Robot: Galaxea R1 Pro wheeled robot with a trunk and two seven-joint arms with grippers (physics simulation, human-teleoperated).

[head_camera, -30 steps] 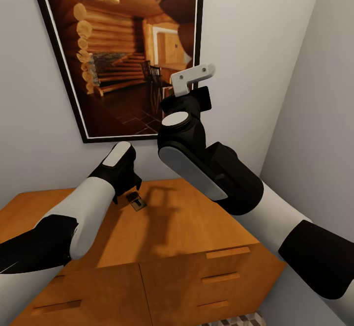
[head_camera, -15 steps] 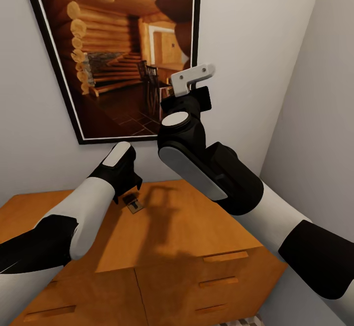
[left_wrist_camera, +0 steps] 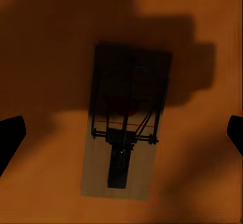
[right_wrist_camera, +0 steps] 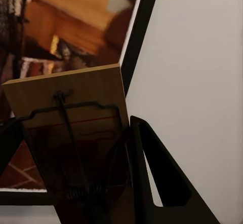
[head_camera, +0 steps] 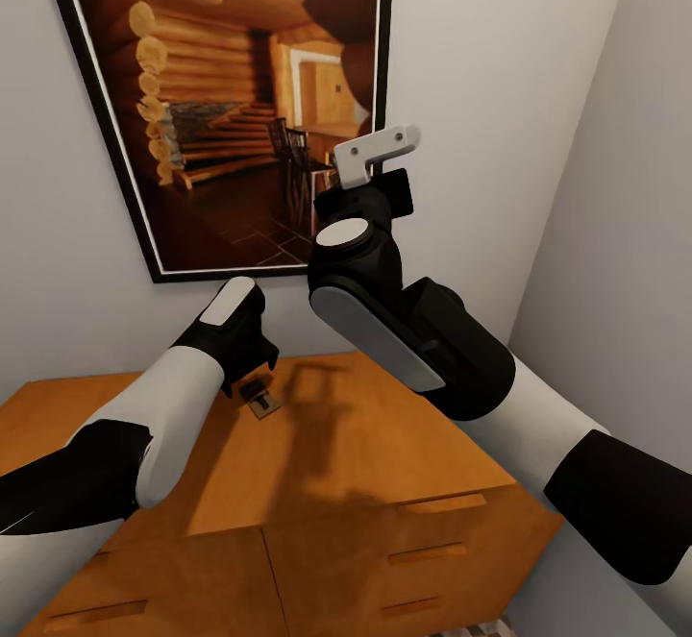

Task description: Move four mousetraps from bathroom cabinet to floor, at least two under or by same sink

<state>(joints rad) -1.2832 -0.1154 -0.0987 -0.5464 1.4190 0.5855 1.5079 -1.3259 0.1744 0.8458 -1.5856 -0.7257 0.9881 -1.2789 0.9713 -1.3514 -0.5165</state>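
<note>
One mousetrap (head_camera: 259, 397) lies flat on the top of the orange-brown cabinet (head_camera: 384, 426), close to the back wall. My left gripper (head_camera: 252, 373) hangs just above it, pointing down. In the left wrist view that mousetrap (left_wrist_camera: 126, 127) sits centred between the fingertips (left_wrist_camera: 10, 138), which stand wide apart at the picture's edges, so the left gripper (left_wrist_camera: 121, 135) is open. My right arm is raised in front of the wall. Its gripper (right_wrist_camera: 76, 158) is shut on a second mousetrap (right_wrist_camera: 71, 112), whose board sticks out past the dark fingers (right_wrist_camera: 152, 178).
A large black-framed picture (head_camera: 250, 109) of a log interior hangs on the wall behind the cabinet. A grey side wall (head_camera: 625, 233) closes in on the right. Slot-handled drawers (head_camera: 442, 502) face me, and a sliver of patterned floor (head_camera: 476, 629) shows below them.
The whole head view has shifted slightly, so the camera moved. Both arms keep the same pose; the right gripper still holds its mousetrap and the left still hovers over the other.
</note>
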